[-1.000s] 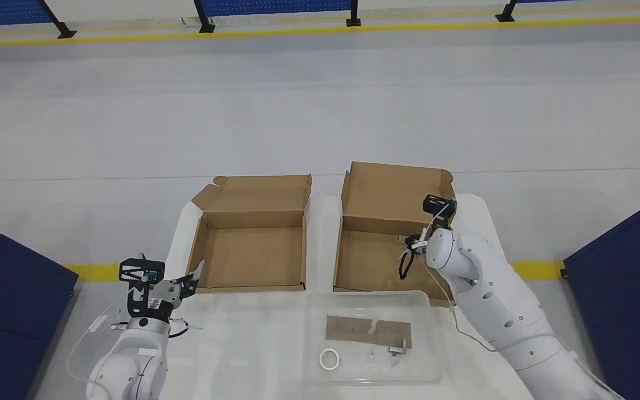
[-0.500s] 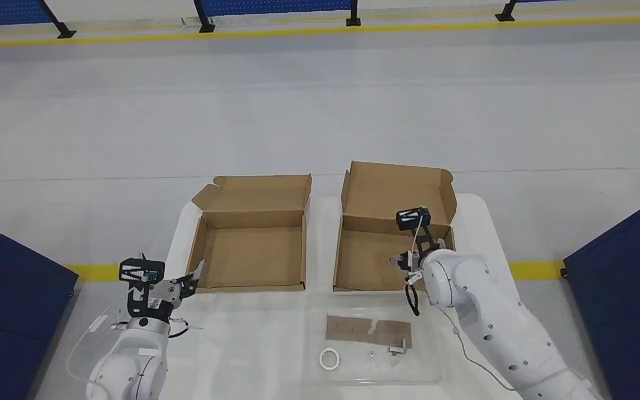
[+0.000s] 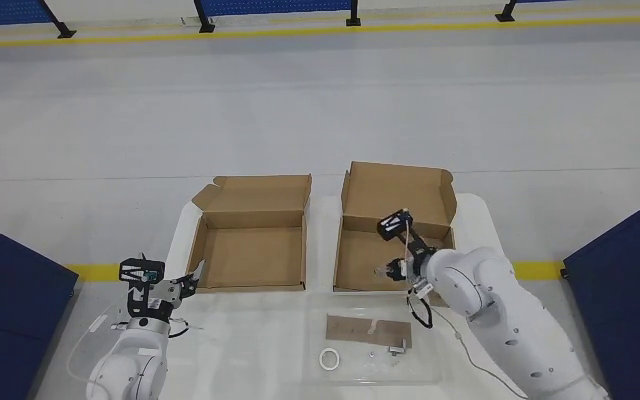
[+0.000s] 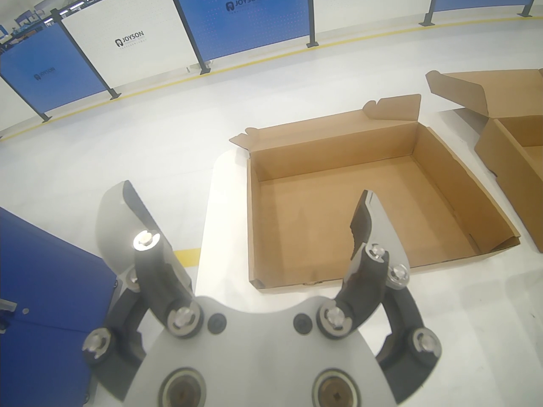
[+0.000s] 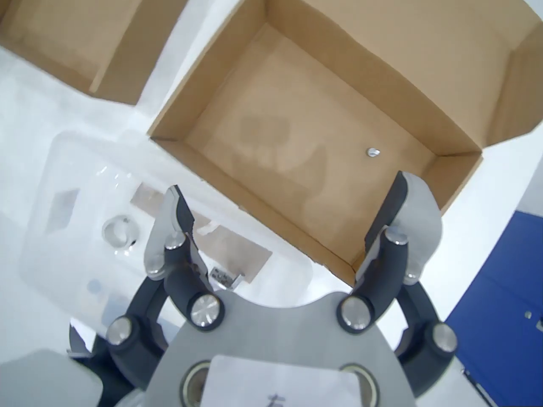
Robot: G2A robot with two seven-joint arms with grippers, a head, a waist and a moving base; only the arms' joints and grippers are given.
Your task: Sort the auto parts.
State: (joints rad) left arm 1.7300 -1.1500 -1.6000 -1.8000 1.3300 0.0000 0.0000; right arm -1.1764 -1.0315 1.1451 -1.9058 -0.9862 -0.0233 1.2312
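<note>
Bracket (image 3: 397,347) is lying against cardboard (image 3: 365,328) in the tray (image 3: 350,297); the right claw (image 5: 287,183), gaping well above the table, is pinching neither. Left claw (image 4: 245,190) is gaping too.

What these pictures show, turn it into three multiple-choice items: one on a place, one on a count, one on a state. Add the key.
1. Where does the small silver part lie?
A. on the hall floor
B. in the clear tray
C. in the box under the right gripper

2. How many cardboard boxes stand on the table?
A. two
B. one
C. four

3. How is the right gripper?
A. shut on a ring
B. open and empty
C. shut on nothing

Key:
1 C, the part rests on that box's brown bottom.
2 A, two open boxes stand side by side.
3 B, its jaws stand apart with nothing between them.
</note>
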